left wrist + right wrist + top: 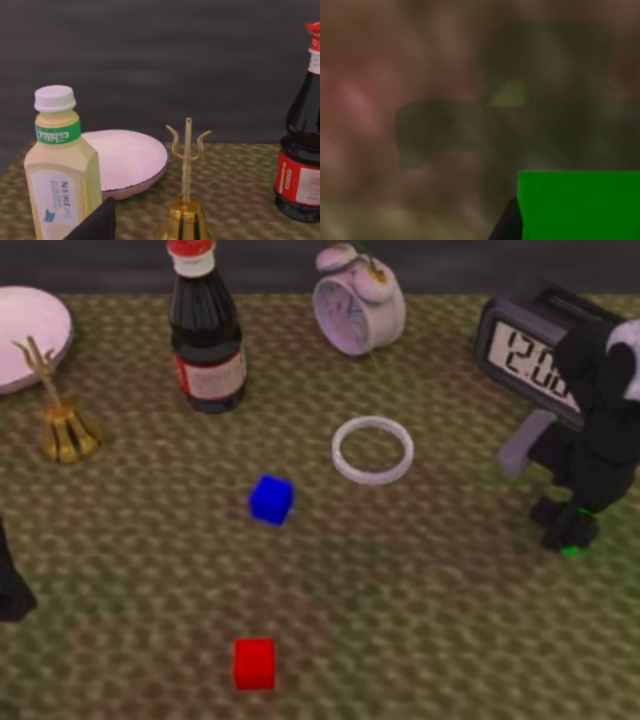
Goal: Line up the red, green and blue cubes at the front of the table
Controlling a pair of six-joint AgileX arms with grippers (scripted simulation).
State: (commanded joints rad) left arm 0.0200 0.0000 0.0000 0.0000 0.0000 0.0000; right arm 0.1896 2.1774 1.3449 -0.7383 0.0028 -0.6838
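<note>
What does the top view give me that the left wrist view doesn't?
Only the top view shows the blue cube, the red cube, the white ring, both clocks, and the right gripper closed on the green cube at the table's right. Only the left wrist view shows the yellow bottle. Both show the pink plate, the brass bell, the dark sauce bottle and the table.

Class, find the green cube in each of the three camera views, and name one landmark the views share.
Top view: only a green sliver shows at the right gripper, near the table's right side, below the digital clock.
Left wrist view: not in it.
Right wrist view: the green cube fills the near corner, close to the camera.
Shared landmark: the woven table.
</note>
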